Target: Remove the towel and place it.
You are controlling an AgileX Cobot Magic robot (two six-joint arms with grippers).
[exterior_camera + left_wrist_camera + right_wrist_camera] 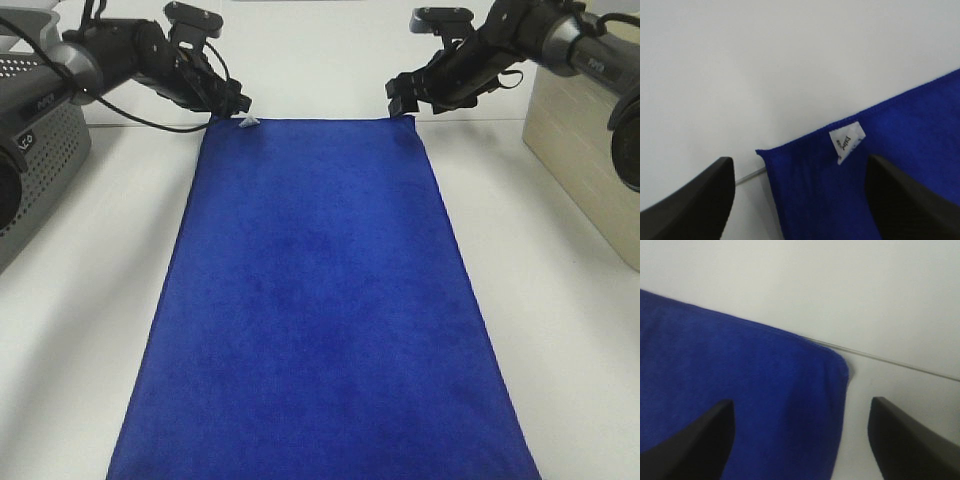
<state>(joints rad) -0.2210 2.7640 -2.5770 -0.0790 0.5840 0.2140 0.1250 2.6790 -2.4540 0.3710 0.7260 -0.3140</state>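
Blue towel flat, both pincers open

You are looking at a towel of soft plush cloth, its deep blue pile showing matt, with a stitched hem running along the far edge. A small white fabric tag, printed and slightly creased, is sitting at its far left corner. The desk is showing smooth, matt white. The finger pads of the left gripper are looking like matt black plastic, as are those of the right gripper.
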